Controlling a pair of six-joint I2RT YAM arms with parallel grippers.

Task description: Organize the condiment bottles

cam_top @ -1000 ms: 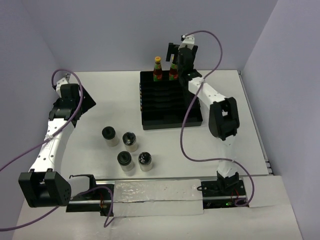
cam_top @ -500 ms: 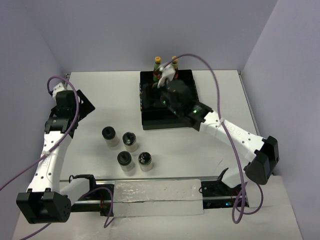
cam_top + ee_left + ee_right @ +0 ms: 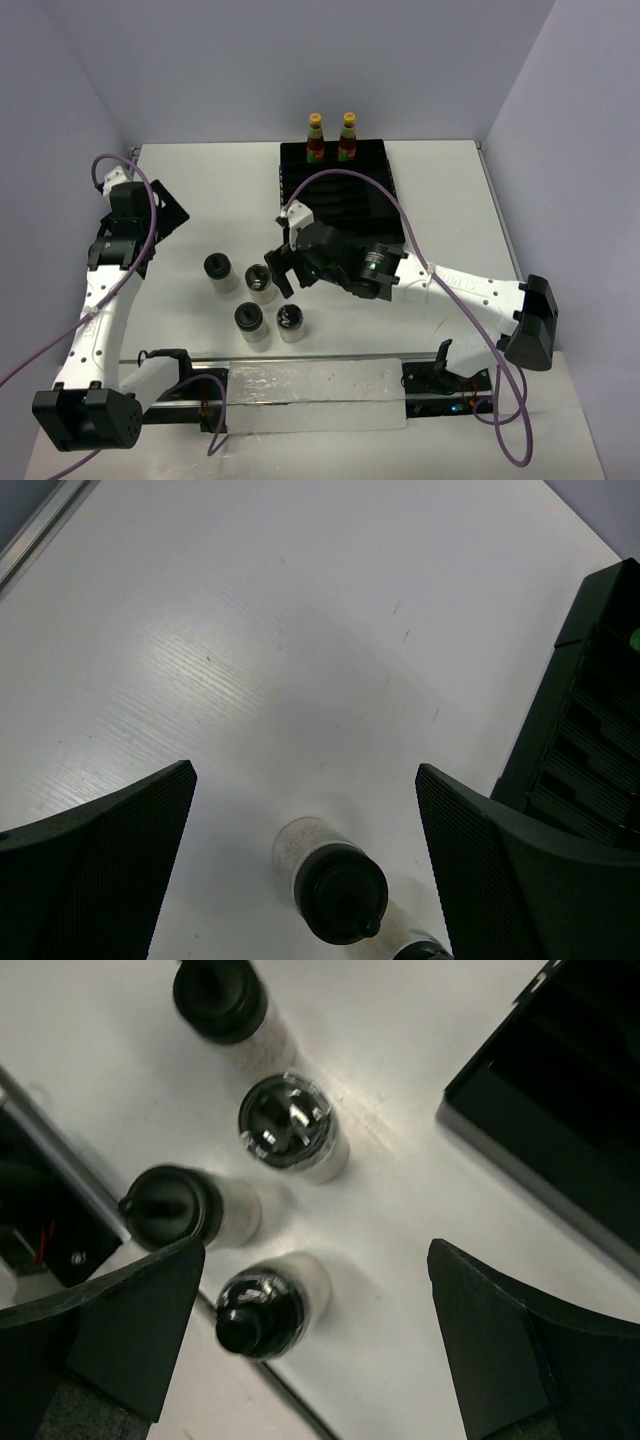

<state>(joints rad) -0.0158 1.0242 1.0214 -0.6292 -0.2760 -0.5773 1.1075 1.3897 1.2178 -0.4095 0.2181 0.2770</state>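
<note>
Two slim sauce bottles (image 3: 315, 138) (image 3: 348, 137) stand upright at the back edge of the black slotted tray (image 3: 335, 205). Four squat clear jars with black lids (image 3: 218, 270) (image 3: 260, 282) (image 3: 249, 320) (image 3: 291, 322) stand on the table left of the tray front. My right gripper (image 3: 280, 268) hovers open and empty over them; its wrist view shows all four jars (image 3: 220, 995) (image 3: 290, 1125) (image 3: 175, 1208) (image 3: 262, 1310) below the open gripper (image 3: 316, 1250). My left gripper (image 3: 165, 212) is open and empty at the far left; its wrist view shows one jar (image 3: 335, 885) between the spread fingers (image 3: 303, 770).
The tray's corner shows in the right wrist view (image 3: 560, 1110) and its side in the left wrist view (image 3: 590, 740). A metal rail (image 3: 320, 380) with the arm bases runs along the near edge. Walls close the back and sides.
My right arm has swung from the sauce bottles at the back of the tray forward and left to above the jars. The left arm has shifted slightly.
</note>
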